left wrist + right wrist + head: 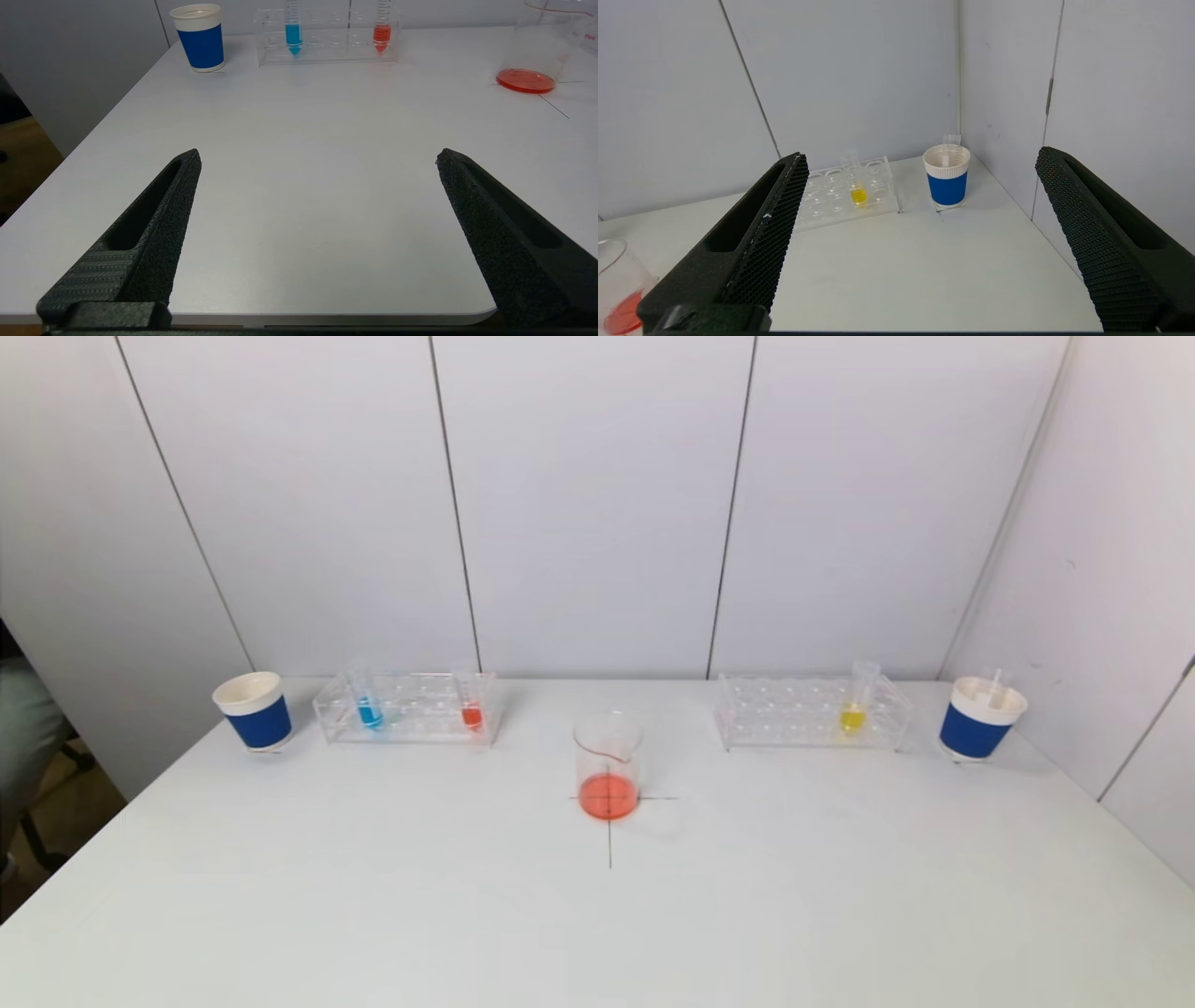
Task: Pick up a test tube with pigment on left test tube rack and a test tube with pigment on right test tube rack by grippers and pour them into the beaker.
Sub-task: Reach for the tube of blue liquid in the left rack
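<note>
The clear left test tube rack (408, 709) holds a tube of blue pigment (369, 711) and a tube of red pigment (471, 715). The right rack (810, 713) holds a tube of yellow pigment (851, 718). Between them stands a glass beaker (608, 777) with orange-red liquid at its bottom, on a pencilled cross. Neither arm shows in the head view. My left gripper (317, 156) is open and empty, low over the table's near edge, facing the left rack (327, 35). My right gripper (920, 156) is open and empty, facing the yellow tube (858, 195).
A blue-and-white paper cup (253, 710) stands left of the left rack. Another such cup (980, 718) stands right of the right rack, with a clear empty tube in it. Walls close the table's back and right side. The table's left edge is open.
</note>
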Controlling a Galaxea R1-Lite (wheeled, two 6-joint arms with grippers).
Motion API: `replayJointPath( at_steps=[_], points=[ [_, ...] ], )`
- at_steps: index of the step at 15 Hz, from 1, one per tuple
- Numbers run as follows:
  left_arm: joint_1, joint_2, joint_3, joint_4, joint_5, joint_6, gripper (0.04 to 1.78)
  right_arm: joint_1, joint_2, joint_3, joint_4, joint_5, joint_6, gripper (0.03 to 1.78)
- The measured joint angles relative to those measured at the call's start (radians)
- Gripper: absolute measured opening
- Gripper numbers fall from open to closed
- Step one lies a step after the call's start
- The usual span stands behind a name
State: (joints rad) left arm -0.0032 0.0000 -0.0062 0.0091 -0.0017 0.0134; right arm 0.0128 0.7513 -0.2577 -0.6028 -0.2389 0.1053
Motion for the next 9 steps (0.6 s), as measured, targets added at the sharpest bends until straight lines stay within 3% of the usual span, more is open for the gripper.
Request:
replayJointPath(
  at_steps=[4, 9],
  points=[
    [0.000, 0.000, 0.000, 0.000, 0.000, 0.000, 1.76, 0.001, -0.173, 0.084, 0.060, 0.001, -0.005, 1.77],
    [0.000, 0.000, 0.000, 0.000, 0.000, 0.000, 1.76, 0.007, -0.469, 0.113, 0.357, 0.019, -0.029, 1.77]
  ],
)
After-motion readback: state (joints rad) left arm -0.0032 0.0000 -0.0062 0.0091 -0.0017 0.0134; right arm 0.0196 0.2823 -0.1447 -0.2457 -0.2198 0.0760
